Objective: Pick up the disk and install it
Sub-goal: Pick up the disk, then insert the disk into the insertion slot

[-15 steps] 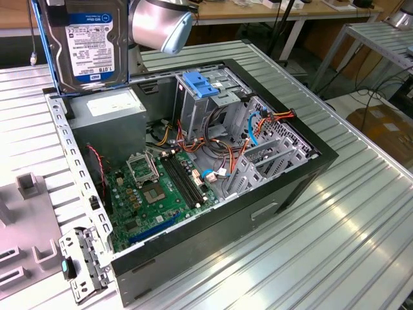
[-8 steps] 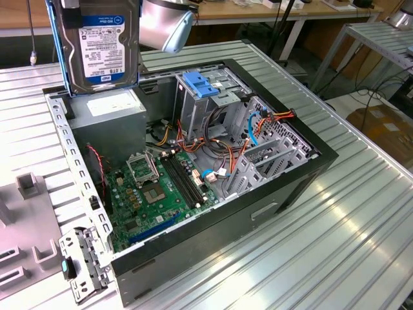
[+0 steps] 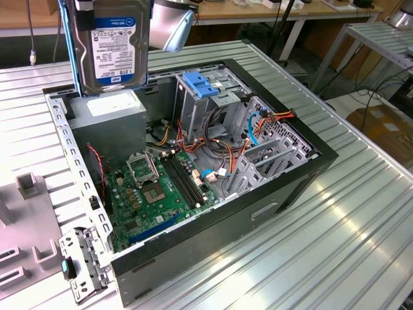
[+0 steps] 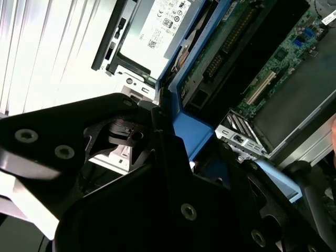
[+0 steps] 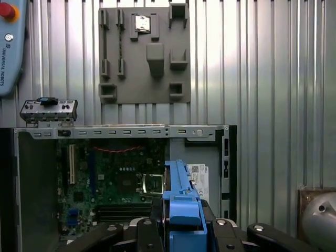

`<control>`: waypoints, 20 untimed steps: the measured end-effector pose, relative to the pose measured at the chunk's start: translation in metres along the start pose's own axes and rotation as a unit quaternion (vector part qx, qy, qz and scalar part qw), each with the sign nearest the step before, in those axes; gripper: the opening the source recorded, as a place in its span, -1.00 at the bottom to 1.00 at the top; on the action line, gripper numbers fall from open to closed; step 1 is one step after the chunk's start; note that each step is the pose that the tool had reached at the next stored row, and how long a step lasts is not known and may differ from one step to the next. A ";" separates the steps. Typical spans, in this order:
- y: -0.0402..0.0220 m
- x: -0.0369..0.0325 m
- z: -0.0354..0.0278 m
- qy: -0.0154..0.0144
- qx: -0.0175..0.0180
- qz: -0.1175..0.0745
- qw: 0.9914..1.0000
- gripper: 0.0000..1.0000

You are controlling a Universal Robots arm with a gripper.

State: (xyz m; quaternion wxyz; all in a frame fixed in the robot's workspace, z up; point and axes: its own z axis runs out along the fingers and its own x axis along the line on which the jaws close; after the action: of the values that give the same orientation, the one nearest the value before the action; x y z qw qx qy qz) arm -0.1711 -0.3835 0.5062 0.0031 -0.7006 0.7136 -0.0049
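Note:
The disk (image 3: 115,45) hangs upright at the top of the exterior view, label facing the camera, blue rails along its sides. It is in the air above the grey box with the white sticker (image 3: 110,110) at the back corner of the open computer case (image 3: 319,158). In both wrist views my gripper (image 5: 181,223) is shut on the disk, with a blue rail (image 4: 191,131) standing between the black fingers (image 4: 131,157). Below lie the motherboard (image 5: 118,178) and the tall metal cage with its blue latch (image 3: 200,85), to the exterior view's right of the disk.
Loose orange, red and blue cables (image 3: 226,152) run between the cage and the motherboard. A grey fixture plate (image 5: 142,58) and a small metal bracket with a green tab (image 3: 80,265) lie on the ribbed metal table (image 3: 361,245) beside the case. A pendant (image 5: 10,42) sits at one table corner.

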 end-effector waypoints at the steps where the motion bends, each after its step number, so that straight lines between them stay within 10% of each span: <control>1: -0.0025 0.0004 0.0001 0.000 0.000 0.000 1.000 -0.25; 7: -0.0237 0.0016 0.0003 0.000 0.000 0.000 1.000 -0.25; 20: -0.0295 0.0024 0.0004 0.000 0.000 0.000 1.000 -0.25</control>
State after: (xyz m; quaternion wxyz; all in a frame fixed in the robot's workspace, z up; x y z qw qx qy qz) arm -0.1417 -0.3864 0.5062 0.0031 -0.7005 0.7136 -0.0049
